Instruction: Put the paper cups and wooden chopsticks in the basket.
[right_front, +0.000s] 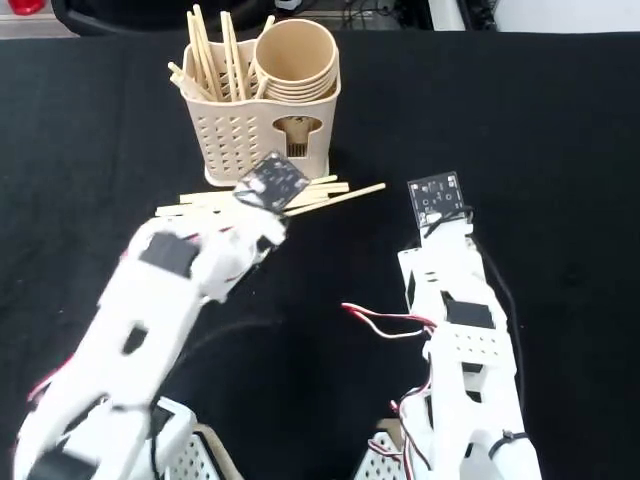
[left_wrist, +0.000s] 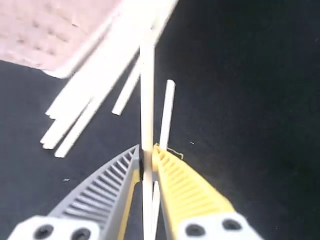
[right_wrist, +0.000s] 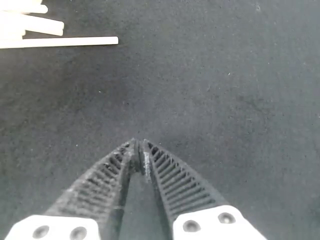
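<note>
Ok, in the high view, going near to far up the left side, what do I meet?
The left arm → loose chopsticks → basket, holding upright chopsticks and stacked paper cups.

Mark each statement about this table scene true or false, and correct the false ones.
1. The cups stand stacked in the basket. True.
2. The left hand is empty. False: it is shut on a chopstick.
3. The right hand is shut and holds nothing. True.
4. Every chopstick is already in the basket. False: loose chopsticks lie on the cloth in front of it.
</note>
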